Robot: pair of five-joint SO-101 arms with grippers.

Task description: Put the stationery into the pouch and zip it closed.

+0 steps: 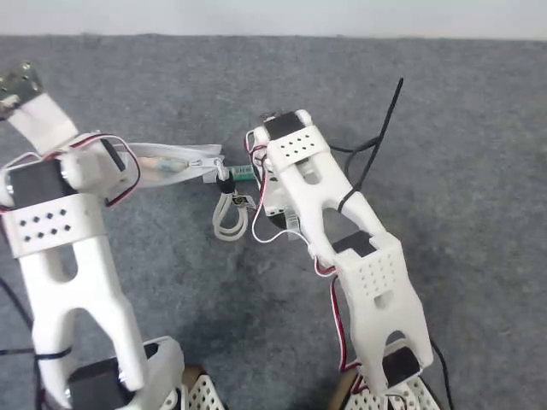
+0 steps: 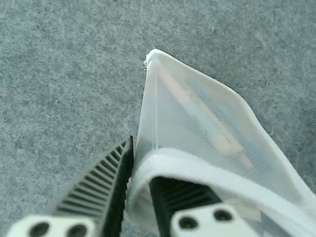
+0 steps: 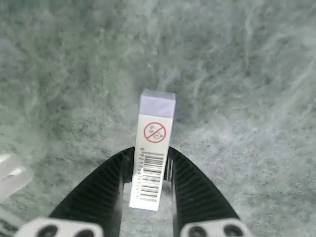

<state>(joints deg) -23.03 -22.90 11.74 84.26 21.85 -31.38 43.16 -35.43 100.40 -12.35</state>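
Observation:
A translucent white pouch [image 1: 175, 164] is held up at one end above the grey carpet, and a pen-like stick [image 2: 197, 113] shows through its mesh side. My left gripper [image 2: 140, 165] is shut on the pouch's white zipper band [image 2: 207, 170] at one end, also seen in the high view [image 1: 128, 168]. My right gripper [image 3: 148, 154] is shut on a small white eraser [image 3: 153, 158] with a barcode label and a pale purple end, held above the carpet. In the high view the right gripper [image 1: 255, 168] sits just past the pouch's other end, by the dark zipper pull [image 1: 224, 181].
A white cord loop [image 1: 229, 215] hangs from the zipper pull onto the carpet. A black cable [image 1: 376, 141] trails behind the right arm. Grey carpet [image 1: 444, 128] stretches around both arms, with a pale wall edge along the far side.

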